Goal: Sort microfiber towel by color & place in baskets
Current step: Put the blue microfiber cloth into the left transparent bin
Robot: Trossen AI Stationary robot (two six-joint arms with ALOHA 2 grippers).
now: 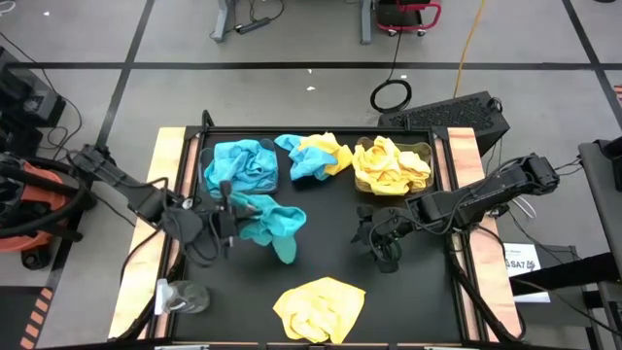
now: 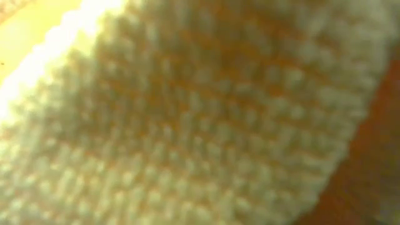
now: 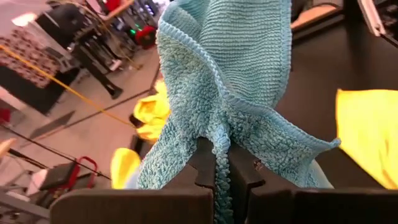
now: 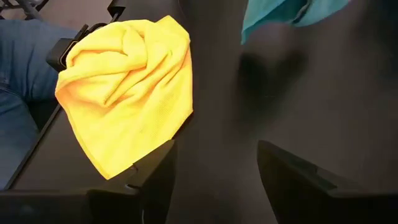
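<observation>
Left wrist view shows a teal towel (image 3: pixel 224 74) pinched in the left gripper (image 3: pixel 222 180): a looped, nubbly terry weave with a stitched hem, gathered into folds where the dark fingers (image 3: pixel 202 165) close flat on it. From the high view this towel (image 1: pixel 270 222) trails away from the left gripper (image 1: pixel 225 216) toward the table's middle, its long axis running roughly across the black table (image 1: pixel 389 301), with one corner drooping toward the near edge.

Two clear plastic baskets stand at the far side. The left basket (image 1: pixel 207 156) holds crumpled teal towels (image 1: pixel 241 165); the right basket (image 1: pixel 428 154) holds crumpled yellow towels (image 1: pixel 389 165). Between them lies a loose heap of one teal and one yellow cloth (image 1: pixel 313 156), touching each other.

A single yellow towel (image 1: pixel 319 306) lies rumpled near the front edge, soft and finely ribbed. The right gripper (image 1: pixel 387 238) hovers over bare table with its fingers (image 4: pixel 155 174) spread apart, holding nothing. The low view is filled by blurred yellow terry weave (image 2: pixel 187 125).
</observation>
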